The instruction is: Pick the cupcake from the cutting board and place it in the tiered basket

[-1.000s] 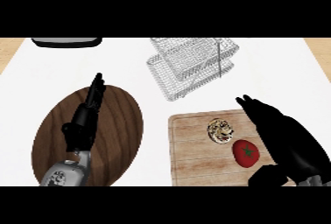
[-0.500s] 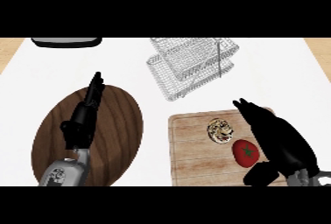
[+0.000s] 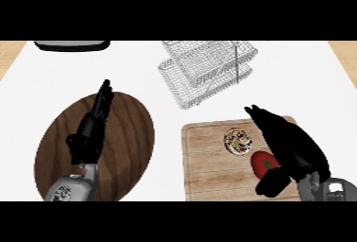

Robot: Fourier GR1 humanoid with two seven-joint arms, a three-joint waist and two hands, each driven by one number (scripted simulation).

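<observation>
Tabletop (image 3: 160, 118): white and smooth, running to a pale wooden strip at both far corners.
Far edge: a dark grey tray-like object (image 3: 72, 45), only partly in view at the upper left.
Tiered basket (image 3: 206, 68): fine grey wire mesh, two square tiers stacked askew, standing at the far middle of the tabletop.
Cutting board (image 3: 209, 160): light wood with a straight grain, rounded corners, lying near right.
Cupcake (image 3: 238, 141): pale and round with dark speckles, lying on the cutting board just left of the right hand.
Red fruit (image 3: 264, 163): round and glossy with a dark star at its centre, on the board beside the cupcake, partly under the right hand.
Oval board (image 3: 94, 146): dark brown wood, lying near left.
Left hand (image 3: 94, 124): over the oval board, fingers straight and pressed together, pointing away.
Right hand (image 3: 289, 144): over the cutting board's right side, fingers extended and holding nothing, thumb down near the red fruit.
Open room: bare white tabletop between the cutting board and the tiered basket.
</observation>
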